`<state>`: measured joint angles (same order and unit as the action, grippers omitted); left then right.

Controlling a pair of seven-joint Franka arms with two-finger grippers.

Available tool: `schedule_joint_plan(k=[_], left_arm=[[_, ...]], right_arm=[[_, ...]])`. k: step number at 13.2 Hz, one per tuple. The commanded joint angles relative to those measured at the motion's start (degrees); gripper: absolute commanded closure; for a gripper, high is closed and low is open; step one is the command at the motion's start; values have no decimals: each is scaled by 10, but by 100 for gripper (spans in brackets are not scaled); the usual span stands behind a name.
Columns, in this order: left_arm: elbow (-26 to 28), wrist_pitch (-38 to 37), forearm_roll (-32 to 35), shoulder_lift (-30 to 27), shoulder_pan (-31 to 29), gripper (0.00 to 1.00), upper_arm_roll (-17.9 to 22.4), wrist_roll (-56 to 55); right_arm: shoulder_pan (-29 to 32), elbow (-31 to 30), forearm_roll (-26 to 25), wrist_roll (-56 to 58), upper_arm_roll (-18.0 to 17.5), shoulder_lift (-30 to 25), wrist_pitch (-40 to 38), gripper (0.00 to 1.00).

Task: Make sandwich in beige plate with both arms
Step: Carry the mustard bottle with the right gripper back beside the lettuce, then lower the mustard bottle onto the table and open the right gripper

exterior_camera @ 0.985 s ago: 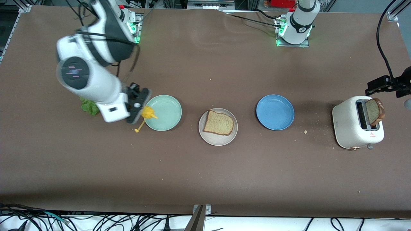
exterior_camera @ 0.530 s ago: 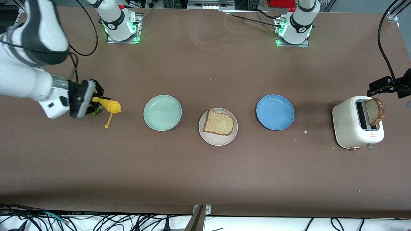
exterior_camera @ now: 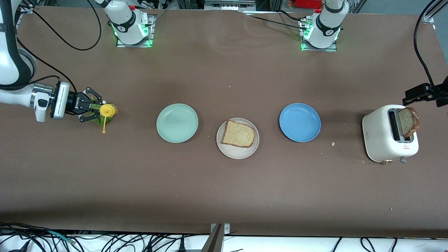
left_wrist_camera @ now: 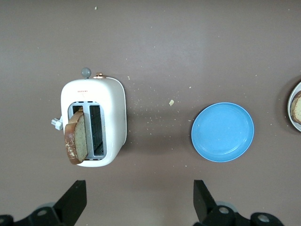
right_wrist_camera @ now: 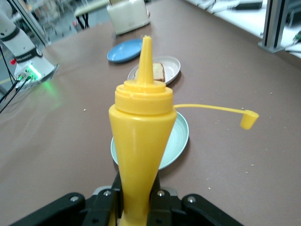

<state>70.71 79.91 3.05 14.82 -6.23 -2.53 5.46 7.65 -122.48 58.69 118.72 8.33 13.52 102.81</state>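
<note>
Front view first: beige plate [exterior_camera: 237, 138] sits mid-table with one slice of toasted bread [exterior_camera: 238, 134] on it, between a mint-green plate [exterior_camera: 177, 123] toward the right arm's end and a blue plate [exterior_camera: 300, 122] toward the left arm's end. So far that single slice is all there is of the sandwich on the plate. A white toaster [exterior_camera: 389, 134] stands near the left arm's end with a second bread slice [exterior_camera: 408, 122] sticking up out of a slot, and the left gripper [exterior_camera: 425, 92] hangs up over that area. The right gripper [exterior_camera: 91, 109] is out past the mint-green plate at the right arm's end, lying roughly sideways and clamped on a yellow squeeze bottle [exterior_camera: 107, 110], whose little cap [exterior_camera: 104, 131] dangles on its strap; a green lettuce leaf [exterior_camera: 101, 119] peeks out on the table just under it. Left wrist view: looking straight down on the toaster [left_wrist_camera: 94, 122] and its slice [left_wrist_camera: 76, 140], blue plate [left_wrist_camera: 222, 132] beside it, crumbs scattered between, and the two fingers [left_wrist_camera: 71, 203] spread wide with nothing in them. Right wrist view: the bottle [right_wrist_camera: 141, 136] fills the shot, pinched at its base between the fingers [right_wrist_camera: 106, 202], nozzle uncapped and cap [right_wrist_camera: 249, 119] hanging off to one side, with the mint-green plate [right_wrist_camera: 178, 139], beige plate [right_wrist_camera: 170, 65] and blue plate [right_wrist_camera: 124, 50] lined up past it.
</note>
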Motion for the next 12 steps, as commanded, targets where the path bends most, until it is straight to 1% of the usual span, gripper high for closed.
schedule_joint_plan(k=[1,2,4,5,8,10,12], left_arm=[[-8,-12,-3,0,-4,0,0,-7],[-3,-12,-3,5,-4,0,0,-12],[3,-16,-3,5,-19,0,0,-21],[4,-30,-3,5,-25,0,-1,-22],[3,-54,-2,6,-27,0,1,-25],[4,-55,37,6,-27,0,2,-49],[3,-55,49,12,-26,0,1,-55]], right_arm=[[24,-35,49,113,9,27,-27,76],[38,-36,66,149,9,49,-42,76],[50,-36,115,240,9,107,-84,76],[51,-36,132,275,9,127,-94,76],[51,-35,143,345,7,156,-93,76],[52,-33,149,400,6,185,-94,76],[52,-33,154,416,6,190,-89,76]])
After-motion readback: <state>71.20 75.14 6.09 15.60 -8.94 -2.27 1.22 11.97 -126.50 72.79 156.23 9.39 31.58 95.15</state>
